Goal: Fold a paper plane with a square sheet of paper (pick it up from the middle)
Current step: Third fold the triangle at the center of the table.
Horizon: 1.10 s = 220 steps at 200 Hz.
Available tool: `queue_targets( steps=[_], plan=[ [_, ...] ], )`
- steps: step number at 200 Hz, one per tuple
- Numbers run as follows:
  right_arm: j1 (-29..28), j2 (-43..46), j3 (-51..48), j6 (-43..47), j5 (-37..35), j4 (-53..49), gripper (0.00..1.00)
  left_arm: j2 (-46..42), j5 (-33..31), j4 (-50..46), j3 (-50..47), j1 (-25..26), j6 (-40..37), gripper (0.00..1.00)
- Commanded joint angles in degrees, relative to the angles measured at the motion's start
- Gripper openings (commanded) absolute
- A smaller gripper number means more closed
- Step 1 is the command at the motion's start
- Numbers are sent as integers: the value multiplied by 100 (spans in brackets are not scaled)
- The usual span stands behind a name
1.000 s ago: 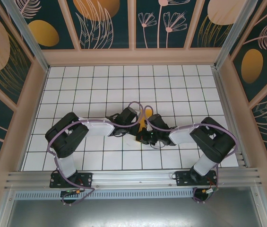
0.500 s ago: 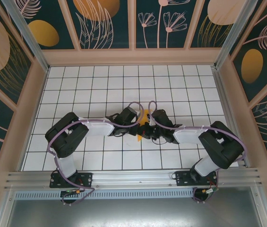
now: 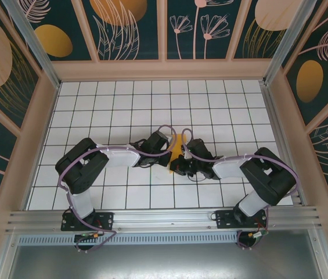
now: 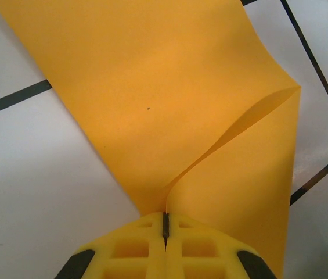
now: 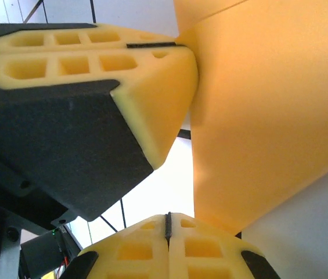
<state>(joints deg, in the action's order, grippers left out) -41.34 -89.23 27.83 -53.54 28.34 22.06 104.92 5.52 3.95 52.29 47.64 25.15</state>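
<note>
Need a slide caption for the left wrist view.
Left pincer shut on the curled square sheet of paper over the white grid table.

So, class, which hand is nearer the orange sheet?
Left: the left hand pinches the sheet at a fold; the right hand, shut, sits just beside its lower corner.

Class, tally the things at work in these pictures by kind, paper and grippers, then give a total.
Orange sheet: 1
Grippers: 2 (left gripper, right gripper)
Total: 3
</note>
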Motion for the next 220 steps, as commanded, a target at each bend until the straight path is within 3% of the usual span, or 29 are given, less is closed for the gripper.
queue_targets(
  steps=[1, 64, 104, 143, 174, 220],
  plan=[
    [-45, 82, 8, -19, 56, 153, 1, 364, -19, -416, -67, 20, 61, 0],
    [-55, -702, 246, 50, -171, -295, 0, 388, -17, -440, -53, 26, 43, 0],
    [23, -86, 258, 217, -311, -642, 0, 402, -26, -443, -53, 20, 34, 0],
    [715, 522, 192, 411, -212, -659, 1, 384, -24, -431, -57, 20, 43, 0],
    [1138, 296, 169, 411, 216, -124, 1, 415, 2, -448, -44, 19, 43, 0],
    [1129, -409, 172, 369, 238, 351, 1, 419, 19, -448, -43, 23, 34, 0]
  ],
)
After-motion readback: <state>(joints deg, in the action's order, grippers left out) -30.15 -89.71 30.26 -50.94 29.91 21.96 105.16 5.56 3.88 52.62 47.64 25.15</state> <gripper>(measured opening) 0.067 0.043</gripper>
